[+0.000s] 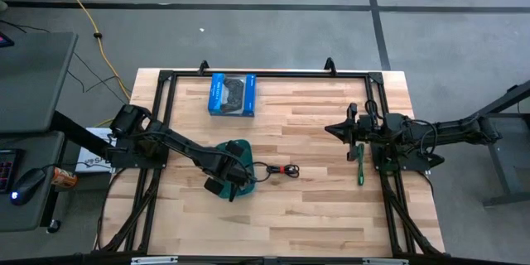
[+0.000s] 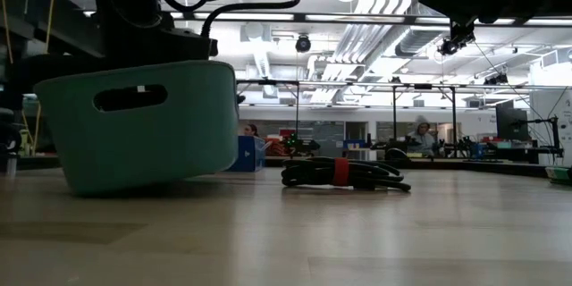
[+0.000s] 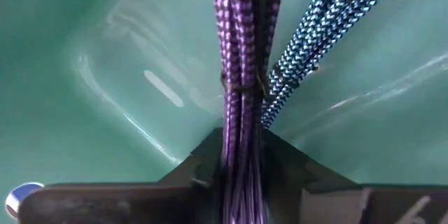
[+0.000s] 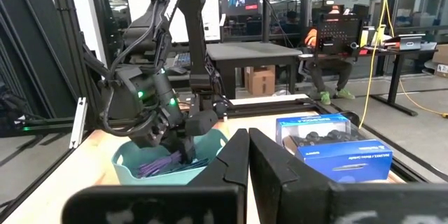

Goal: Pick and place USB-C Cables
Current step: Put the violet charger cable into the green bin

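My left gripper (image 4: 183,155) reaches down into the teal bin (image 1: 238,149), shut on the purple cable (image 3: 241,56). A blue-teal cable (image 3: 315,35) lies in the bin right beside the purple one. The black cable with a red tie (image 1: 281,170) lies on the table just right of the bin. The green cable (image 1: 361,168) lies on the table below my right arm. My right gripper (image 1: 335,130) hovers level above the table's right part, shut and holding nothing. My left gripper pinches the purple cable bundle between its two fingers, at the part nearest the fingers (image 3: 241,171). The fingers come from above, pointing steeply down into the bin. The bundle runs straight out from between them, along the fingers, toward the bin's inside (image 3: 140,77).
A blue box picturing a black game controller (image 1: 232,94) lies at the table's far left. A black frame (image 1: 161,91) runs round the table's edges. People sit at desks in the room beyond the table. Bare wood (image 1: 306,207) lies along the near edge.
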Robot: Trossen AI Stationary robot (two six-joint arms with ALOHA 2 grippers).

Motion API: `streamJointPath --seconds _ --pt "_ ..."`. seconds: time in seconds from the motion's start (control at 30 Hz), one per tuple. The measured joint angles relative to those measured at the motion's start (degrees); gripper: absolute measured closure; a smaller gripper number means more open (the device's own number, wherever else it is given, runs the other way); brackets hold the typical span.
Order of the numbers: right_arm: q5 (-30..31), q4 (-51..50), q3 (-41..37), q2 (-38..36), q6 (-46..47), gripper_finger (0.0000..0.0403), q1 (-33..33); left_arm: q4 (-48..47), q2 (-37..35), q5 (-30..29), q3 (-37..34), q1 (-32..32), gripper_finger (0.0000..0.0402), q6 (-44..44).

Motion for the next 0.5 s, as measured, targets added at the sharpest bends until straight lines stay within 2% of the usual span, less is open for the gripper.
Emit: streamJointPath --seconds 0.5 --pt "0.0 0.0 0.0 0.0 0.0 0.0403 0.0 -0.4 0.0 0.0 0.0 0.0 0.0251 -1.1"
